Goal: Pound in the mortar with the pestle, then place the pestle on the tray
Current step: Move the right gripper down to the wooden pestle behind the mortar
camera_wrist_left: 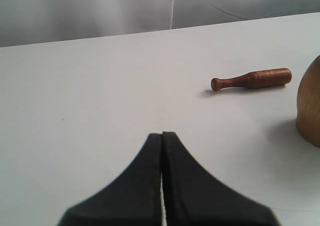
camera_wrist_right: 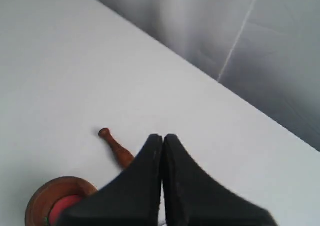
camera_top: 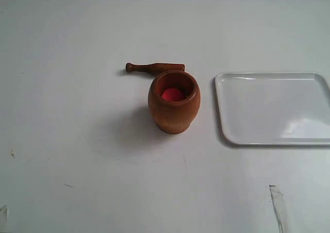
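Pestle, a slim dark-brown wooden club, lies unheld at twelve o'clock of the barrel-shaped reddish-brown wooden mortar, while left gripper and right gripper are pinched closed and empty, so every step remains.

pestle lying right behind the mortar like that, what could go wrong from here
1. The pestle lies flat close behind the mortar; a gripper reaching for it might bump the mortar.
2. It is round and could roll when pinched; the left gripper and right gripper are both shut, so one must open first.
3. Nothing holds the mortar; pounding might tip it or pop out the red ball.
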Robot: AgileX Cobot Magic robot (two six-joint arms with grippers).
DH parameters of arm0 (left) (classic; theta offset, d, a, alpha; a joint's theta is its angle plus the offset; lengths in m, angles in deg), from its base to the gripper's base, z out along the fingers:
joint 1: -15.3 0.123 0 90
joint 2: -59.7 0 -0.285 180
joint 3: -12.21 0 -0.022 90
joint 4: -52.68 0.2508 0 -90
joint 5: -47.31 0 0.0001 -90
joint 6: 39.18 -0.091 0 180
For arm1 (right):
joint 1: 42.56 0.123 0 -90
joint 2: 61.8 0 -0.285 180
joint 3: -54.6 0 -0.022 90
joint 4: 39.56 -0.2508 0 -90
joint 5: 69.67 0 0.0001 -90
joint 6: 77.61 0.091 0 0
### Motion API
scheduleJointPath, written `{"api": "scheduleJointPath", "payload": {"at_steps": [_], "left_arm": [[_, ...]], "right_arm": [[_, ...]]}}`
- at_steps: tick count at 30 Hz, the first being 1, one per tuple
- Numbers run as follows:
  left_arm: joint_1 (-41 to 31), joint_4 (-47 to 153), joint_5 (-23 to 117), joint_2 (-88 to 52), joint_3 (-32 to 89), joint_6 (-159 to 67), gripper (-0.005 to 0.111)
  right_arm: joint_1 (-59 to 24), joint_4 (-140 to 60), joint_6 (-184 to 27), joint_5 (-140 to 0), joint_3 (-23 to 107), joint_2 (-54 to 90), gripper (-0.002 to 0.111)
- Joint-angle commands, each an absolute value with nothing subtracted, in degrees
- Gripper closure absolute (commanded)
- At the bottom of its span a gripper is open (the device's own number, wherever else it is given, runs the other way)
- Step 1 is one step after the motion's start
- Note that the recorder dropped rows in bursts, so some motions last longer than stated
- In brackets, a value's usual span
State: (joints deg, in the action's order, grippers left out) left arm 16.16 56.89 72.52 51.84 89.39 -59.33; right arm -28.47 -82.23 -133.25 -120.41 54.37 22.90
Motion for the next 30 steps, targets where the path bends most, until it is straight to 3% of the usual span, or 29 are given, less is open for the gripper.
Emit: {"api": "scheduleJointPath", "payload": {"at_steps": [1,8,14,17,23,30], "left_arm": [[15.7,56.5,72.3,51.9,89.4,-58.9,0.107],[15.7,56.5,72.3,51.9,89.4,-58.9,0.107],[15.7,56.5,72.3,51.9,89.4,-58.9,0.107],[15.7,56.5,72.3,51.9,89.4,-58.9,0.107],[15.7,56.5,72.3,51.9,89.4,-58.9,0.107],[15.7,56.5,72.3,51.9,89.4,-58.9,0.107]], "right_arm": [[-18.4,-72.0,-132.7,-120.9,63.4,37.0,0.108],[-3.2,-49.7,-129.1,-125.9,84.1,63.2,0.108],[0.3,-47.6,-125.1,-125.4,92.2,76.6,0.108],[0.3,-47.7,-123.7,-125.2,93.5,79.6,0.095],[0.3,-48.1,-123.8,-123.7,93.5,82.0,0.053],[0.3,-49.6,-124.9,-120.3,93.5,84.4,0.049]]}}
